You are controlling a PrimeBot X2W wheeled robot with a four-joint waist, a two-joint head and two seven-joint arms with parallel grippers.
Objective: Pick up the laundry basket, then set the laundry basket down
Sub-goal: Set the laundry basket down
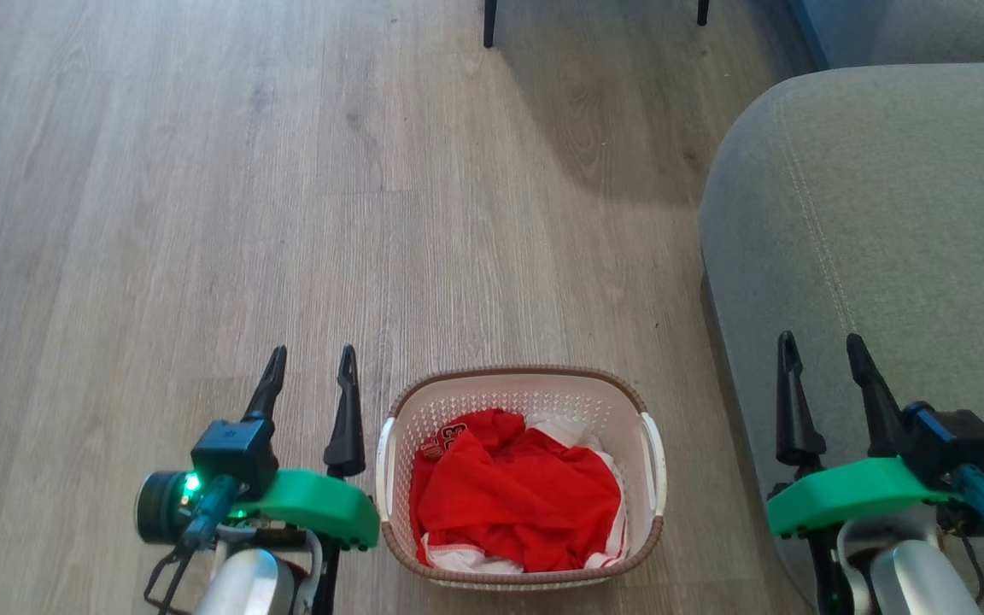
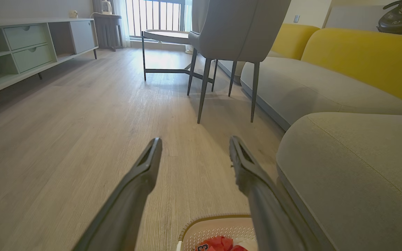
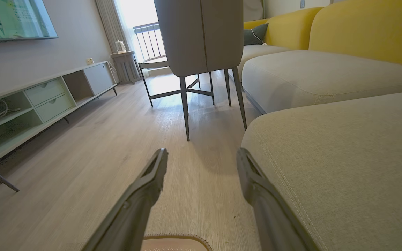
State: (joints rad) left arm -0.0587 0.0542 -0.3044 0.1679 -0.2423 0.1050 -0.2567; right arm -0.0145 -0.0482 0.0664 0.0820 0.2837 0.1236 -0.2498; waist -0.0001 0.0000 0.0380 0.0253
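The laundry basket (image 1: 513, 395) sits on the wooden floor (image 1: 202, 213) right in front of me, between my two arms and close to my body. It stands upright, its brown rim level, with a crumpled red garment (image 1: 518, 500) lying inside over some white fabric (image 1: 573, 431).

My left gripper (image 1: 313, 354) hangs just to the left of the basket. Its two fingers are spread wide and point away from me, with nothing between them but air. The inner finger is just beside the basket's left handle (image 1: 385, 465); I can't tell whether it touches.

My right gripper (image 1: 821, 340) is further off on the right, well apart from the basket's right handle (image 1: 656, 465). Its fingers are spread just as wide and grip nothing. It hovers at the near edge of a grey sofa cushion (image 1: 885, 213), which fills the right side of the scene.

In my left wrist view, further out on the floor, a grey chair (image 2: 236, 28) stands on thin dark legs, with a small table (image 2: 166, 35) behind it. A yellow sofa back (image 2: 361, 59) rises on the far right, and a low pale cabinet (image 2: 30, 48) with drawers runs along the left wall.
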